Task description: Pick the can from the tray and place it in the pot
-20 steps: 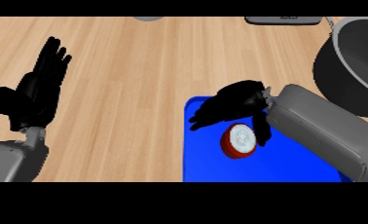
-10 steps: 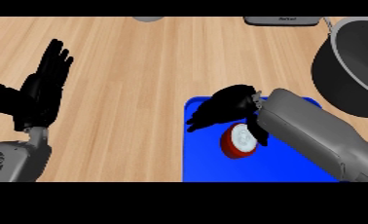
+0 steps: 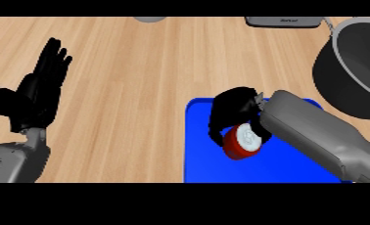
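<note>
The wooden bench (image 3: 145, 72) is bare across the middle of the frame, a wide open stretch between the two hands. The blue tray (image 3: 209, 170) sits at the lower centre-right. Its left edge and upper left corner are plain to see, while its lower part runs out at the bottom of the view. The dark grey pot (image 3: 347, 82) stands at the right edge, cut off by the frame. Its rim is near the tray's upper right corner, with a narrow strip of bench showing between them. At the top edge lie a small grey object (image 3: 150, 18) and a flat dark item (image 3: 282, 21), both well apart from the tray.

The red can (image 3: 242, 146) is over the tray's upper middle, inside the right hand (image 3: 233, 109). The hand's black fingers (image 3: 217, 132) curl down the can's left side and the thumb shows at its right, so the hand is closed around it. Whether the can touches the tray surface cannot be told. Its pale round end faces up toward the view and slightly to the upper right. The red wall shows along the lower left, so its long axis is tipped from lower left to upper right. The grey right forearm (image 3: 311, 136) crosses the tray from the lower right.

The left hand (image 3: 36, 92) rests at the left edge, fingers straight and pointing up.
</note>
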{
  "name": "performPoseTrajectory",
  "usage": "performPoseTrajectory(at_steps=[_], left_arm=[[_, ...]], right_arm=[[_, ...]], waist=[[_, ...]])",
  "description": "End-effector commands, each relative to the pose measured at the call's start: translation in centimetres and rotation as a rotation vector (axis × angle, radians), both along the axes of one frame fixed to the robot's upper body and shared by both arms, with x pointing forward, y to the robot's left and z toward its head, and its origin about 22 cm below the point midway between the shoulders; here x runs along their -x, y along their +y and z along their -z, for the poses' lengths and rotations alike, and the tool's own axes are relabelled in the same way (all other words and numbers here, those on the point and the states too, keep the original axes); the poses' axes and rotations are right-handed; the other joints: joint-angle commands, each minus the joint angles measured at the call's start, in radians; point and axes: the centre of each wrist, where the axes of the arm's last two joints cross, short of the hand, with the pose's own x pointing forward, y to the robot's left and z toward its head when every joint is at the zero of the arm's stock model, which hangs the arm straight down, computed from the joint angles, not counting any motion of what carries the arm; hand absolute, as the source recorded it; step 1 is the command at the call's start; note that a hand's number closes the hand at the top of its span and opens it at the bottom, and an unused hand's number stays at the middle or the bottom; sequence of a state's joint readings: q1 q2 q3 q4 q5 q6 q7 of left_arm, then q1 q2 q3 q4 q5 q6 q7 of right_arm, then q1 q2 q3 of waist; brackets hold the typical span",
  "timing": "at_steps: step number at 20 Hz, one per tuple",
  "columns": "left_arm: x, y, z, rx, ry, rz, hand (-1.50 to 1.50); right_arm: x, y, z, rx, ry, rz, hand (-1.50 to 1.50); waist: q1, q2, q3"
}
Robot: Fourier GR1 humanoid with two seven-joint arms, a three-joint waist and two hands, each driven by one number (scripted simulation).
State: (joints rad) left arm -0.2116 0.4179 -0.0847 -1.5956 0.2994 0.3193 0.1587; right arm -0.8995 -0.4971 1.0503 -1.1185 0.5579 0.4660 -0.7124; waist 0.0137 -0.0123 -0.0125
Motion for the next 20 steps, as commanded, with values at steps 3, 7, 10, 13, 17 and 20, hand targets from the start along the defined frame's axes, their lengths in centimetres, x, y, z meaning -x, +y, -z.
performPoseTrajectory(at_steps=[3, 7, 10, 13, 17, 20], left_arm=[[-0.1, 0.5, 0.6, 0.005, 0.011, -0.003, 0.0], [-0.8, 0.0, -0.2, 0.001, -0.004, 0.003, 0.0], [-1.4, 0.8, -0.3, -0.011, -0.01, -0.006, 0.0], [-0.1, 1.9, 0.1, -0.023, 0.006, -0.065, 0.0], [1.3, 3.4, 1.2, -0.002, 0.041, -0.157, 0.0], [2.2, 3.8, 2.4, -0.013, 0.057, -0.163, 0.0]], right_arm=[[1.2, 0.5, 3.8, -0.012, 0.112, -0.082, 1.5], [0.5, 0.3, 2.6, 0.001, 0.1, -0.104, 1.5], [0.8, 0.0, 2.3, -0.053, 0.1, -0.087, 1.5], [2.1, -5.1, 4.2, -0.076, 0.007, 0.331, 1.5], [3.3, -11.5, 5.9, -0.088, -0.051, 0.731, 1.5], [5.1, -11.8, 4.6, -0.22, -0.075, 0.838, 1.5]], waist=[[0.001, 0.018, 0.013], [-0.003, 0.016, 0.013], [-0.012, 0.015, 0.012], [-0.08, -0.006, 0.013], [-0.158, -0.032, 0.013], [-0.166, -0.035, 0.009]])
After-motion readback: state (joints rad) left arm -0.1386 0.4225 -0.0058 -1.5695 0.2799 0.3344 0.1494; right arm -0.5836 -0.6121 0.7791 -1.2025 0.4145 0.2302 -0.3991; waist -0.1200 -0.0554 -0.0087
